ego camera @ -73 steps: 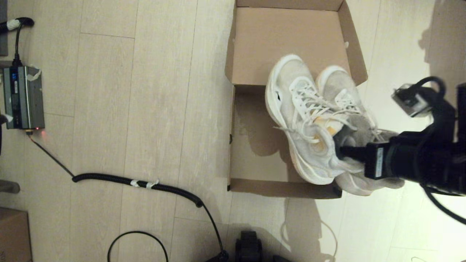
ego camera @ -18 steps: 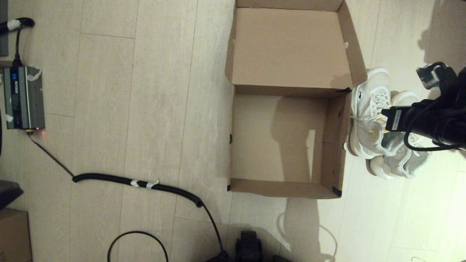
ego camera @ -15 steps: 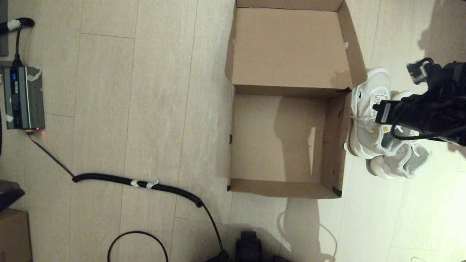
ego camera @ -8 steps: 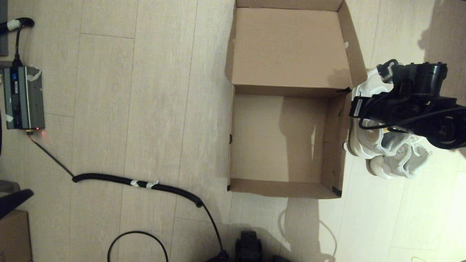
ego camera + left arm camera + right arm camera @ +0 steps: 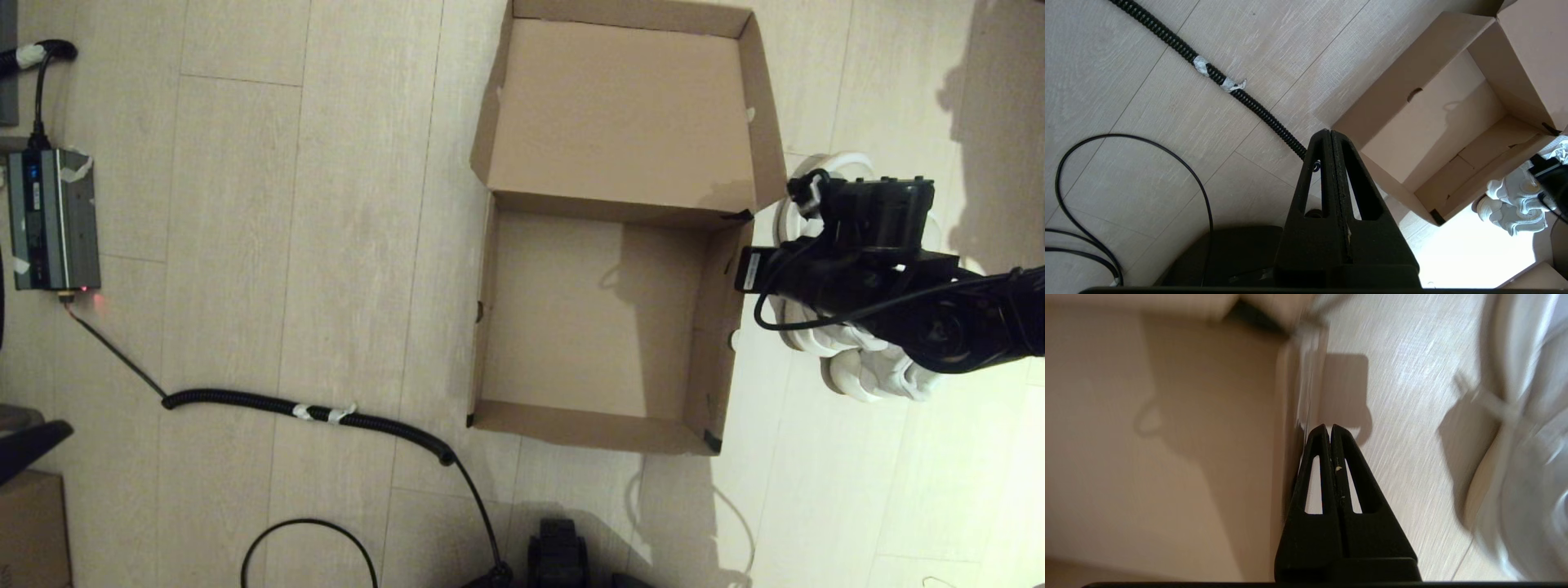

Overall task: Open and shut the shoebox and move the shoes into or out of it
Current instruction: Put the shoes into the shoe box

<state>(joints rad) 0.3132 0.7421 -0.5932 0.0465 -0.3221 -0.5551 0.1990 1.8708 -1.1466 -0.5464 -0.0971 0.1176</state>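
Note:
The shoebox lies open on the floor and holds nothing, its hinged lid folded back on the far side. Both white shoes stand on the floor just right of the box, mostly covered by my right arm. In the right wrist view my right gripper is shut with nothing in it, its fingers pressed against the outside of the box's right wall; a blurred shoe lies beside it. My left gripper is shut and holds nothing, parked above the floor off the box's near-left corner.
A coiled black cable crosses the floor left of the box. A grey power unit sits at the far left, and a thin cable loop lies near my base. A small carton's corner shows at bottom left.
The right gripper carried the shoes out of the box, left them on the floor at its right, then moved left against the box wall. The box has slid left and turned slightly.

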